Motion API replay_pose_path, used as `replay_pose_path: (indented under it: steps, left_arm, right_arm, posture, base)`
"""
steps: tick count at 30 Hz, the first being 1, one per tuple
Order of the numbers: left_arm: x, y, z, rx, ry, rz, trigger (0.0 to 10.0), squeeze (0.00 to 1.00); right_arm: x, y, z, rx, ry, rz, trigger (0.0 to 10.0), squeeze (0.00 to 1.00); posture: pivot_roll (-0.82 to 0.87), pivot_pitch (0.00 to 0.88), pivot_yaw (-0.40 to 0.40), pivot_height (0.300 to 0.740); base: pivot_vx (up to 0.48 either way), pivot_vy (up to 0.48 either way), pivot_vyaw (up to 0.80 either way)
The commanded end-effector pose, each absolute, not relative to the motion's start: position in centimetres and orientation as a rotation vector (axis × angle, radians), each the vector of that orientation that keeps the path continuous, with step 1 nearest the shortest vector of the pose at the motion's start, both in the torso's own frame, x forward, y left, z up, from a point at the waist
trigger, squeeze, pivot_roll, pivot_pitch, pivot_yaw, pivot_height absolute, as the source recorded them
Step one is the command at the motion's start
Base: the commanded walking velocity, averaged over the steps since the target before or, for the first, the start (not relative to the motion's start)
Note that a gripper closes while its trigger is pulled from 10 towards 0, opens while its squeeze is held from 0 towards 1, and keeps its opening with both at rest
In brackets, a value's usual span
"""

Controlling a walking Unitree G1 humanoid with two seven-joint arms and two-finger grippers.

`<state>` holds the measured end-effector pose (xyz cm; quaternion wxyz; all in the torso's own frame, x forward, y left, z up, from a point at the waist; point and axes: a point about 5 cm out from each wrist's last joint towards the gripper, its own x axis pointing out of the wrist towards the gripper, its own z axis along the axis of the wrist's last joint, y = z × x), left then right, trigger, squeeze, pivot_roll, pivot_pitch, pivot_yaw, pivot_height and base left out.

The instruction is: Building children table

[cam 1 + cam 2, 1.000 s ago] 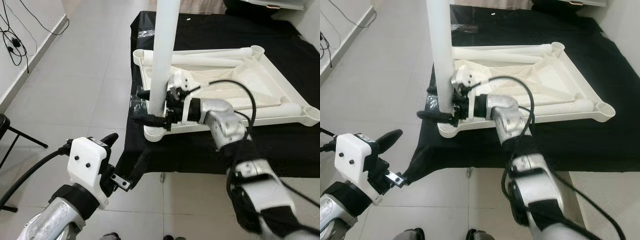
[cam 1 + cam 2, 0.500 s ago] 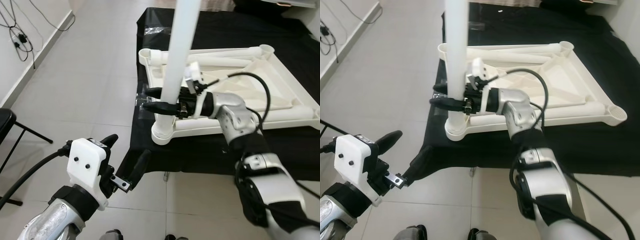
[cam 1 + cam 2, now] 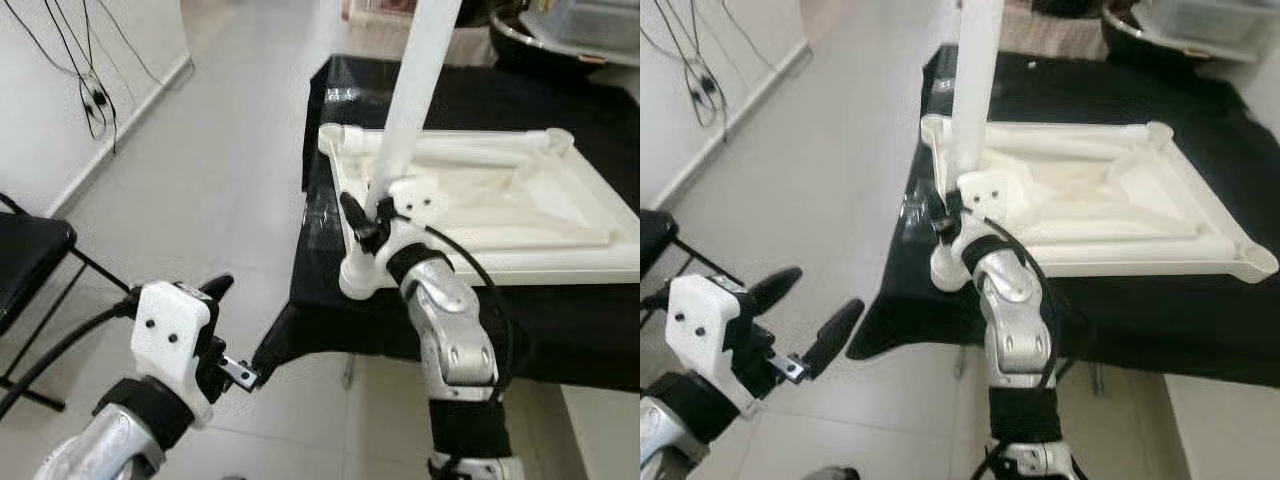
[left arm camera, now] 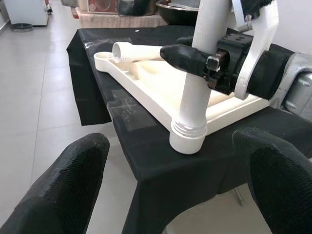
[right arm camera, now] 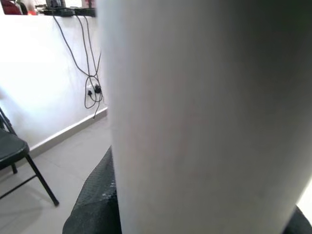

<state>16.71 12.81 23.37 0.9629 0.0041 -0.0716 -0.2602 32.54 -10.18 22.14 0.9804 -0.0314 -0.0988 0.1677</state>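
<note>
1 white leg (image 3: 415, 90) stands upright in the corner socket (image 4: 188, 138) of the upturned white table top (image 3: 560, 215), at the corner nearest the robot and on its left side. The table top lies upside down on a black cloth (image 3: 560, 320) covering a low surface. The right gripper (image 4: 195, 58) is clamped around this leg a little above the socket, 1 black finger (image 4: 183, 56) wrapped across the front of the tube, and in the right wrist view the leg's white surface sits right against the camera. Threads are visible at the base of the leg where it meets the socket, so by my judgement it is started but may not yet be screwed fully home.

At least 2 more loose legs (image 3: 470, 160) lie flat inside the tray of the table top, along its far edge; 1 of them has its open end near the far corner on the robot's left (image 4: 127, 49). The other 3 corner sockets, such as the far right 1 (image 3: 562, 140), look empty. So roughly a quarter of the build appears done: 3 legs are left to fit, then the table must be turned over.

The left gripper (image 3: 240, 345) hangs below and to the left of the standing leg, off the cloth's edge, fingers spread apart and holding nothing.
</note>
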Motion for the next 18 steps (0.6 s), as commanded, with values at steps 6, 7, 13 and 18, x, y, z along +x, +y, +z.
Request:
replay_pose_path:
  steps: [6,7,13,18]
  left_arm:
    - [16.7,12.4,23.4,0.0,-0.137,-0.55,10.0,0.0]
    - [16.7,12.4,23.4,0.0,-0.137,-0.55,10.0,0.0]
    - [16.7,12.4,23.4,-0.003,-0.137,-0.553,10.0,0.0]
    - [16.7,12.3,23.4,-0.007,-0.138,-0.556,10.0,0.0]
  right_arm:
    - [34.2,-9.2,19.8,0.009,-0.059,0.372,2.9,0.0]
    - [34.6,-9.3,20.4,0.026,-0.085,0.382,10.0,0.0]
    - [34.3,-8.8,22.6,0.075,-0.167,0.587,10.0,1.0]
    - [34.6,-9.5,24.1,0.063,-0.201,0.803,10.0,1.0]
  posture:
    - [0.24,0.205,-0.078,0.74]
    - [0.23,0.206,-0.078,0.74]
    - [0.23,0.214,-0.084,0.74]
    - [0.23,0.218,-0.087,0.74]
  base:
    - [0.0,0.0,0.0]
    - [0.0,0.0,0.0]
    - [0.0,0.0,0.0]
    - [0.0,0.0,0.0]
